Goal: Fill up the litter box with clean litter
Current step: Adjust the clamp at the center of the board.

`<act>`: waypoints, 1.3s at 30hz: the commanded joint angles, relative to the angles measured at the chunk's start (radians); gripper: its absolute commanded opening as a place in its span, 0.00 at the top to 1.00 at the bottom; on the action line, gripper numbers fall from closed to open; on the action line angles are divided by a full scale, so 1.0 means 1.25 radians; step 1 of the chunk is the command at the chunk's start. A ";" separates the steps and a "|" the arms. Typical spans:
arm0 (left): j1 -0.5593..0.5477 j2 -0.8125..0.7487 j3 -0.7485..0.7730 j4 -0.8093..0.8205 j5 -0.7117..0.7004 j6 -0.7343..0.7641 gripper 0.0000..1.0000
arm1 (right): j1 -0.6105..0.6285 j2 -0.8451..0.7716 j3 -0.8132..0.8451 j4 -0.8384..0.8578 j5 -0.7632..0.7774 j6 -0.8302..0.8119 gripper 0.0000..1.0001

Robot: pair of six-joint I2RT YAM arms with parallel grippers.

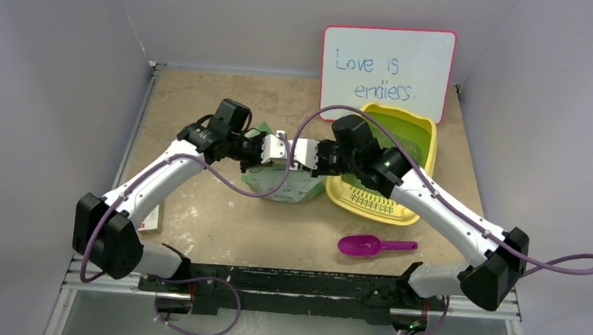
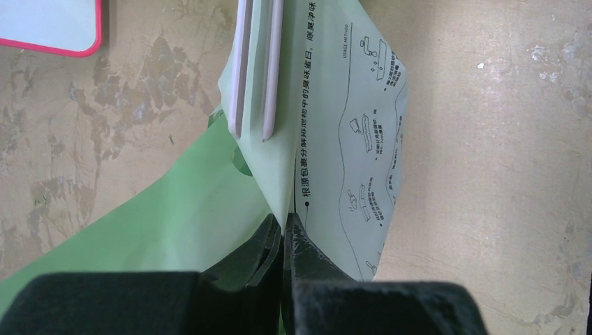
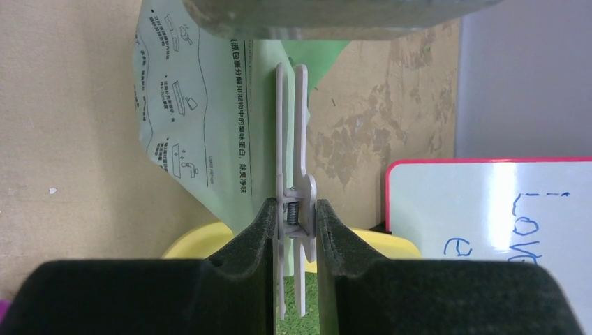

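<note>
Position: litter box, some clean litter in its far end, lies just right of the bag, nearer the right arm. Bag edge pinched shut in the left gripper; the right gripper squeezes the clip on the bag top.

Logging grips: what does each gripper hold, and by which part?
The left gripper pinches the green bag by a folded edge; right gripper squeezes the bag clip at its spring end.

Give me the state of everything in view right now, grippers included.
Litter bag: held up, clip on its top edge.
Bag clip: handles pinched.
Litter box: green litter inside.
Magenta scoop: lying loose, untouched.
Left gripper: shut on the bag's edge.
Right gripper: shut on the clip.
</note>
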 commanded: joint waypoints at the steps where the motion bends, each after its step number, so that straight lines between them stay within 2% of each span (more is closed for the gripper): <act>1: 0.012 -0.025 0.023 0.052 0.046 -0.001 1.00 | 0.010 0.000 -0.007 0.027 -0.001 0.020 1.00; 6: 0.015 -0.026 0.022 0.053 0.050 -0.001 1.00 | 0.010 -0.009 -0.028 0.042 -0.018 0.024 1.00; 8: 0.016 -0.027 0.023 0.053 0.053 -0.002 1.00 | 0.009 -0.004 -0.029 0.039 -0.026 0.027 0.96; 11: 0.017 -0.028 0.022 0.054 0.050 -0.003 1.00 | 0.009 -0.004 -0.029 0.038 -0.008 0.035 1.00; 17: 0.017 -0.029 0.020 0.057 0.046 -0.006 1.00 | 0.010 -0.054 -0.037 0.080 -0.028 0.048 1.00; 28: 0.018 -0.029 0.018 0.063 0.048 -0.011 1.00 | 0.009 -0.075 -0.058 0.056 -0.074 0.092 1.00; 35: 0.023 -0.029 0.014 0.078 0.044 -0.023 1.00 | 0.010 -0.216 -0.170 0.087 -0.188 0.195 1.00; 39: 0.027 -0.029 0.012 0.087 0.042 -0.031 1.00 | 0.022 -0.246 -0.257 0.109 -0.234 0.269 1.00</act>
